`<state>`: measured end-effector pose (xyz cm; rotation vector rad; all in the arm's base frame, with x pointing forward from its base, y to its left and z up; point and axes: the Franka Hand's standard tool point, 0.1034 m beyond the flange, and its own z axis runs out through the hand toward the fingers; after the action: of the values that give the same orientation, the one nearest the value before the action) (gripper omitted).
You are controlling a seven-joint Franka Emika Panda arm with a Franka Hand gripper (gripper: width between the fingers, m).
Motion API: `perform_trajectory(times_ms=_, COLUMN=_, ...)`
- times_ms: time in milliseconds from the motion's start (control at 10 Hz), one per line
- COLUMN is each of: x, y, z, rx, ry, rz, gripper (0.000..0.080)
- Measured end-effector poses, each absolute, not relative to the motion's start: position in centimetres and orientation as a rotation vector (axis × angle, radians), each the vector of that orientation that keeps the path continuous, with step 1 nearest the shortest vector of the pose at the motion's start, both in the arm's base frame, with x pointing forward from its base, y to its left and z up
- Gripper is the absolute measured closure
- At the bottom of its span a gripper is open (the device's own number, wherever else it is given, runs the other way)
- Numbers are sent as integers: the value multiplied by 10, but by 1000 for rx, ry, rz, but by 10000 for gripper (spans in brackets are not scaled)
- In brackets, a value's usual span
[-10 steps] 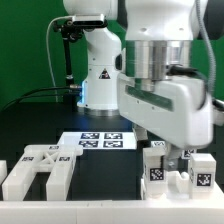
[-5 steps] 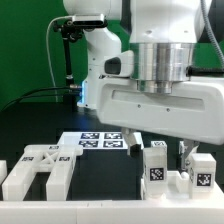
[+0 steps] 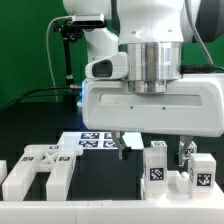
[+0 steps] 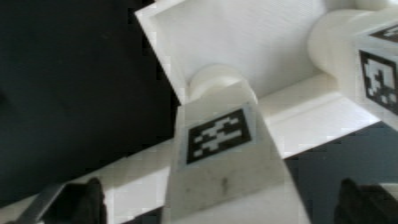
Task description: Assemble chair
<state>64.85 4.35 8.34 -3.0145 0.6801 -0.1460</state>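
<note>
The chair parts are white blocks with black-and-white tags. A cluster of them stands at the exterior view's right: an upright tagged bar [image 3: 155, 166], a second tagged piece [image 3: 203, 171] and a low block [image 3: 178, 186] between them. My gripper [image 3: 152, 149] hangs over the upright bar, open, with one dark finger [image 3: 122, 147] on each side of it. In the wrist view the tagged bar [image 4: 222, 135] runs between my open gripper [image 4: 217, 205] without touching the fingertips [image 4: 71, 200]. Another tagged piece [image 4: 365, 60] and a flat white part [image 4: 214, 40] lie beyond.
A larger white frame-like part [image 3: 40, 170] sits at the exterior view's left front. The marker board [image 3: 95, 139] lies behind, in the middle. The arm's base [image 3: 100, 75] stands at the back, with a dark stand [image 3: 65, 55] and cable beside it.
The hand has turned broadside and shifted toward the exterior view's left. Its fingers now stand wide on either side of the upright bar. The jaws stayed open.
</note>
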Motion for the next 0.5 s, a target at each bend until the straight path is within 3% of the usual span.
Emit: perform_trajectory(times_ms=500, x=648, y=45, z=82, rx=-2842, ry=1173, rz=-128, gripper=150)
